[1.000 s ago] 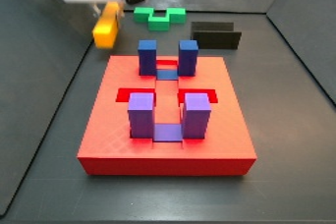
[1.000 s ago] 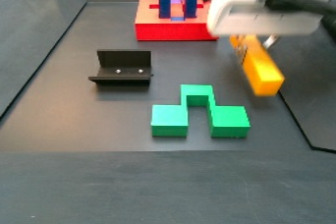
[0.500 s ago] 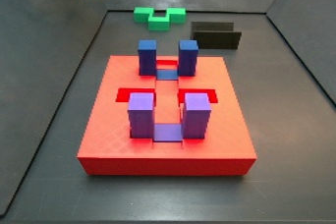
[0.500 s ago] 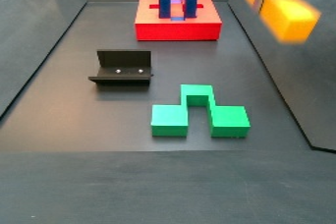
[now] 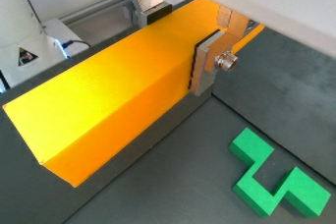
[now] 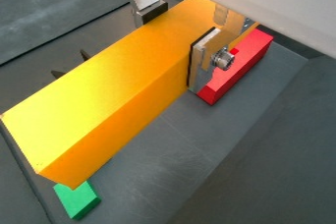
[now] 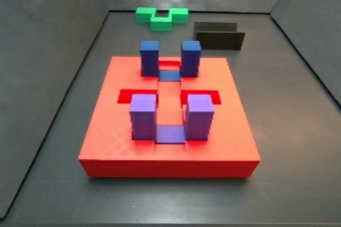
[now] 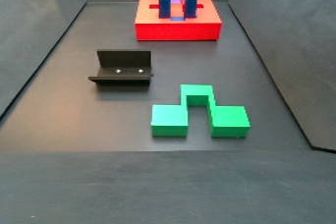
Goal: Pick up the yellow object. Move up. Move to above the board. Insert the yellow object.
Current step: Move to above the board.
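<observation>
The yellow object [image 5: 118,95] [image 6: 118,95], a long yellow-orange bar, fills both wrist views. My gripper [image 5: 180,31] [image 6: 175,29] is shut on it, one silver finger [image 5: 207,63] pressed to each long side near the middle. The bar hangs in the air, high over the dark floor. Beyond it in a wrist view a corner of the red board [image 6: 237,66] shows far below. Both side views show the board [image 7: 120,136] [image 8: 178,31] with its blue posts [image 7: 151,57] and purple posts [image 7: 143,116], but neither the gripper nor the bar appears there.
A green stepped block [image 8: 197,115] [image 7: 163,16] [image 5: 276,174] lies on the floor away from the board. The dark fixture [image 8: 122,68] [image 7: 220,37] stands between the block and the board. Grey walls ring the floor.
The gripper has risen with the yellow object, leaving the top of both side views. Board, green block and fixture have not moved.
</observation>
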Motion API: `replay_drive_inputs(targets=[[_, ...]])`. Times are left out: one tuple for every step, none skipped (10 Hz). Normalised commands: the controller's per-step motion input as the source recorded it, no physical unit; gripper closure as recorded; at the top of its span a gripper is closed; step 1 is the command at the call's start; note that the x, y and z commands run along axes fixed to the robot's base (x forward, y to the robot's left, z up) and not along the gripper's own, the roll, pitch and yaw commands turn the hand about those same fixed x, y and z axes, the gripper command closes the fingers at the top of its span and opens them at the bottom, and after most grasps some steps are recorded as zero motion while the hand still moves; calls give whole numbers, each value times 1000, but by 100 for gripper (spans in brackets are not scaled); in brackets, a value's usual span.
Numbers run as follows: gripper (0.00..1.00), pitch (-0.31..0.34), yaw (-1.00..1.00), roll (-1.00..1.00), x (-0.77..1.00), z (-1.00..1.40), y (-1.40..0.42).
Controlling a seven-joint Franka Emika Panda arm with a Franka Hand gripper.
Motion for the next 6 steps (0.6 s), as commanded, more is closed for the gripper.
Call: replay_drive_inputs(targets=[[100,251,-236,61,811,215,-1400],[100,263,-164,95,825,192,-1400],[100,290,-102,99,857,184,-1400],[100,274,-59,-28,899,200,-1400],[100,215,-28,-21,878,217,-1400],[100,156,2,34,876,213,-1400]])
